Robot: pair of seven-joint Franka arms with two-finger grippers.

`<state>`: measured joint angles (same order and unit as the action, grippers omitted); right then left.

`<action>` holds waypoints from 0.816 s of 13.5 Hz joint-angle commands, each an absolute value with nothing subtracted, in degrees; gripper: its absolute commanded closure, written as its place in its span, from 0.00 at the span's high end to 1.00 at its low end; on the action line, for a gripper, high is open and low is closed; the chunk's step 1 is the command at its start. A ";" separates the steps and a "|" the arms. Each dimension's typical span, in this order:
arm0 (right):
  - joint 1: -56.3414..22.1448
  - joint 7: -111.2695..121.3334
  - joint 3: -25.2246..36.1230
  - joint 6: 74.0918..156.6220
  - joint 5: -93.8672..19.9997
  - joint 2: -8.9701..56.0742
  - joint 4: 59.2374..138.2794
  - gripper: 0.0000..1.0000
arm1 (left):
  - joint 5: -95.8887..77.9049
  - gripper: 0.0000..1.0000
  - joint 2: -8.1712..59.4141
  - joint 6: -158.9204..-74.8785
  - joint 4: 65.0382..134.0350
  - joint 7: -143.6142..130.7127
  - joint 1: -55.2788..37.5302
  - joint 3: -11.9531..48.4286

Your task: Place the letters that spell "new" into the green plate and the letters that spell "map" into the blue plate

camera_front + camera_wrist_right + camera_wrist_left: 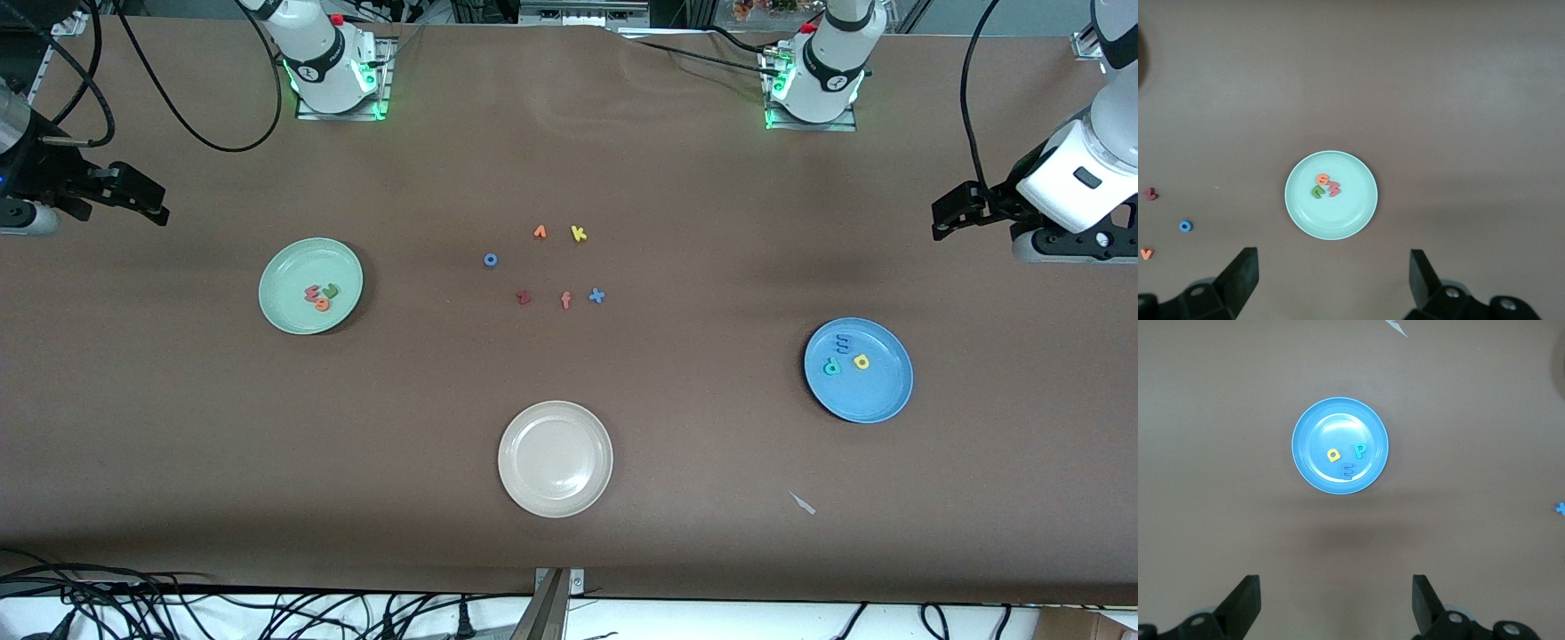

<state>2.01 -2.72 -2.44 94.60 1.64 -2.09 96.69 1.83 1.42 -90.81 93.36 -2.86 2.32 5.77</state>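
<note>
On the table (178,462) your green plate (286,311) near the right arm's end holds n, e, w (319,296), the blue plate (876,396) near the left arm's end holds m, a, p (845,354), and with the left gripper (1337,603) and the right gripper (1333,283) spread wide and empty, any further reach risks scattering sorted letters.

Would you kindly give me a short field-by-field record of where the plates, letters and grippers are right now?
green plate: toward the right arm's end; holds the green n, orange e and pinkish-red w
blue plate: toward the left arm's end; holds the periwinkle m, yellow a and teal p
beige-white plate: nearest the front camera, nothing in it
loose letters: six, mid-table
left gripper: open, holding nothing, waiting at its table end
right gripper: open, holding nothing, waiting at its table end
</note>
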 commanded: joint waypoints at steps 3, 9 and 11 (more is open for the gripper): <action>2.37 -1.41 -2.46 94.66 1.58 -2.99 97.56 1.00 | 3.25 1.00 1.41 -90.88 93.60 -2.29 2.90 5.89; 2.37 -1.32 -2.72 94.40 1.58 -2.90 97.47 1.00 | 3.16 1.00 1.93 -90.97 93.60 -2.29 2.90 5.89; 2.37 -1.41 -2.72 94.04 1.58 -2.90 97.47 1.00 | 3.08 1.00 2.02 -90.88 93.60 -2.29 2.64 5.89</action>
<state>2.02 -2.18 -2.42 94.46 1.64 -2.08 96.71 1.83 2.17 -90.81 93.48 -2.86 2.84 5.75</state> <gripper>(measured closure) 0.000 0.000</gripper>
